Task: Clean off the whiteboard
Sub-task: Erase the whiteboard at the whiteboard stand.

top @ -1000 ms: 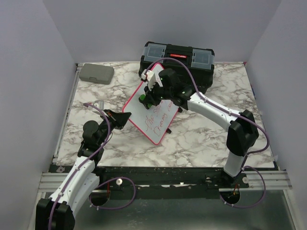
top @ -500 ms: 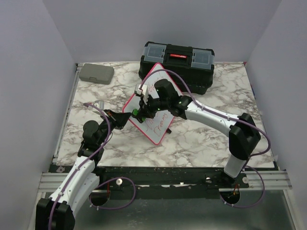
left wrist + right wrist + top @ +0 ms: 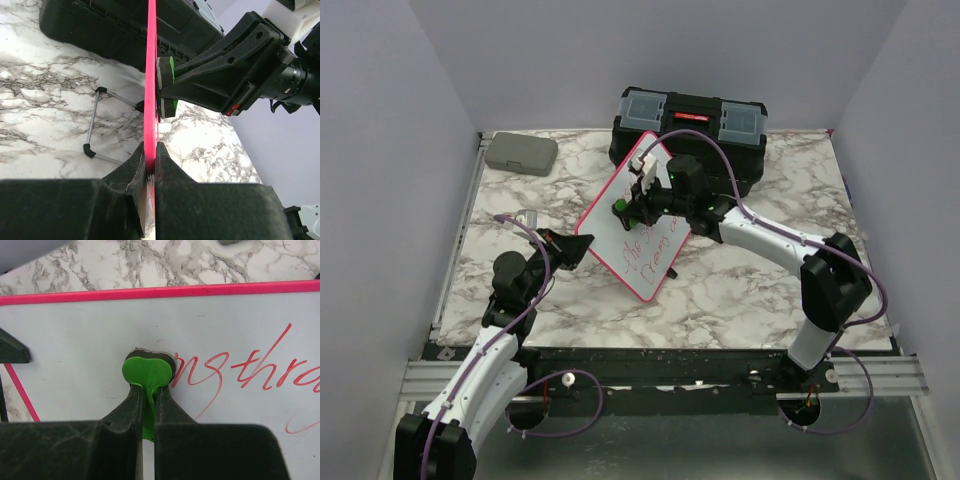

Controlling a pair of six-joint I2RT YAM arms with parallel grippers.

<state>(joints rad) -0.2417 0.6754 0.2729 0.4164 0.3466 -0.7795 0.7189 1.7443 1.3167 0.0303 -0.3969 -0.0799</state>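
Whiteboard (image 3: 638, 248) mid-frame: left pincer (image 3: 151, 152) shut on its pink edge, right pincer (image 3: 147, 405) gripping green eraser (image 3: 147, 372). Keep eraser flat w/ even pressure, sweep over red script (image 3: 240, 370) at lower right.

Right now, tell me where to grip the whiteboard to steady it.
Pinch the thin pink frame at the left edge of the whiteboard, coming from the left, one finger in front, one behind. The board stands propped up, so that edge is exposed, and this leaves the face free for the green eraser. The left gripper is shut there.
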